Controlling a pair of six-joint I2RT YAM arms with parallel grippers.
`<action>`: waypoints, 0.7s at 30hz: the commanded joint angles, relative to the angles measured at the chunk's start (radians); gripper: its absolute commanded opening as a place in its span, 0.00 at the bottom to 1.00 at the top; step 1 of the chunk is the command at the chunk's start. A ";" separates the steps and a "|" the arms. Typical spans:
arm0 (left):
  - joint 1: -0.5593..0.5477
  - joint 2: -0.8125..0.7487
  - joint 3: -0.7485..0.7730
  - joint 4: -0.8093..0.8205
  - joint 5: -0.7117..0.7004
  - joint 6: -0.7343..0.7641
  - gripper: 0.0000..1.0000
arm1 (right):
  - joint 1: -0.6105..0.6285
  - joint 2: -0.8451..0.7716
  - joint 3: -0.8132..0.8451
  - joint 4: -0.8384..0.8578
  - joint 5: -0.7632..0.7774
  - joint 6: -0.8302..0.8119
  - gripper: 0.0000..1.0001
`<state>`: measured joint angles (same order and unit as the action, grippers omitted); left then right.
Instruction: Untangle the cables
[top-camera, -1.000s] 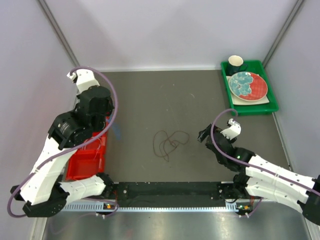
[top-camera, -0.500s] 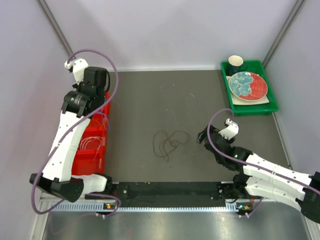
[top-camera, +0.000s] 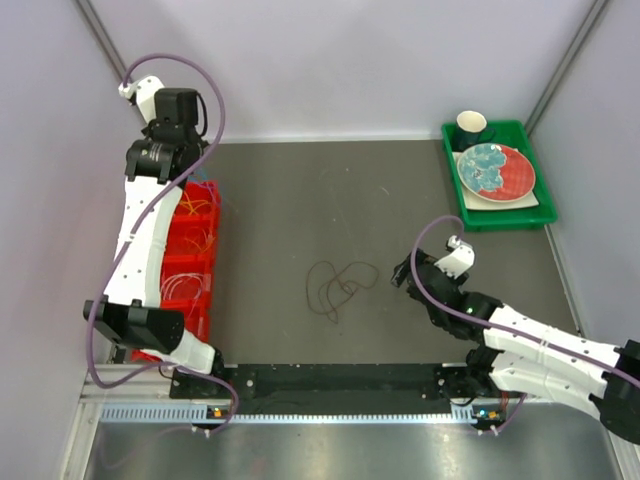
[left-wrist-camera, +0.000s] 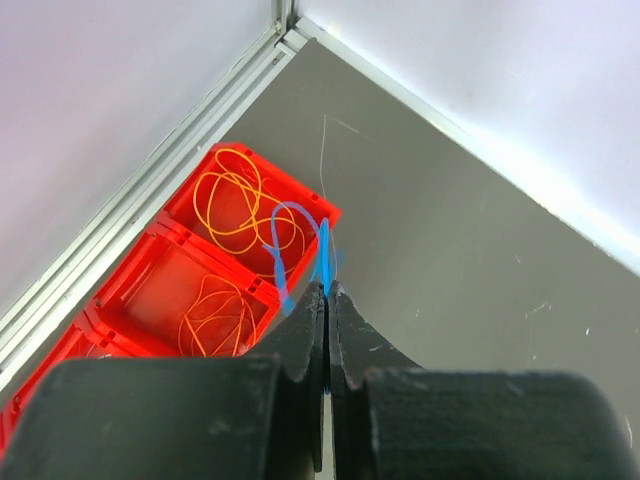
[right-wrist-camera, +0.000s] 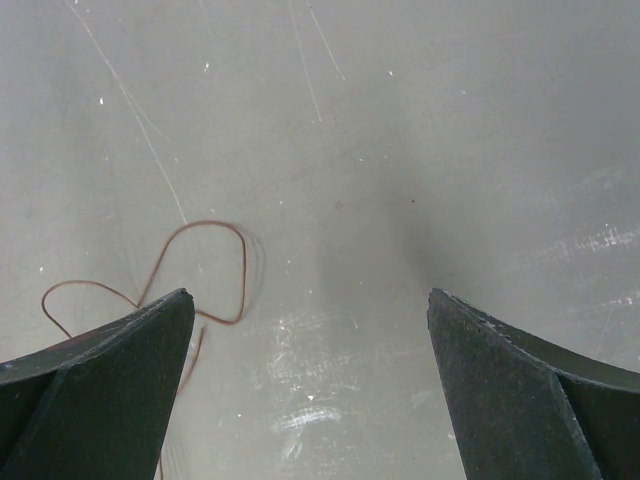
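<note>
Left hand (left-wrist-camera: 327, 300) is pinched shut on one blue cable (left-wrist-camera: 324, 255), above the red bin (left-wrist-camera: 150, 290), where two orange cable coils (left-wrist-camera: 232, 195) lie in separate compartments. Right hand (right-wrist-camera: 308, 300), fingers spread wide, hovers just beside one reddish-brown cable (right-wrist-camera: 244, 270) on the bench (right-wrist-camera: 450, 150).

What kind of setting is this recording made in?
Likely a lab test cell: plain pale walls enclose a grey table, with a red compartment bin of cables and a green tray.

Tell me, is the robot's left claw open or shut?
Shut. In the left wrist view the left gripper has its two fingers pressed together, pinching the blue cable, which loops in front of the red bin.
</note>
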<state>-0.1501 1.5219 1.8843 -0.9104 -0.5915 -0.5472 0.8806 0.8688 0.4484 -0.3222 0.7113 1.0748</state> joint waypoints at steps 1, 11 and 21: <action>0.035 0.049 0.070 0.051 0.012 -0.013 0.00 | -0.008 0.013 0.055 0.037 0.001 -0.018 0.99; 0.113 0.103 -0.007 0.154 0.019 -0.020 0.00 | -0.008 0.048 0.070 0.054 -0.010 -0.041 0.99; 0.173 0.084 -0.099 0.194 0.012 -0.007 0.00 | -0.009 0.067 0.081 0.057 -0.016 -0.047 0.99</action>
<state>-0.0143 1.6279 1.8015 -0.7788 -0.5652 -0.5583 0.8803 0.9310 0.4778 -0.2981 0.6941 1.0393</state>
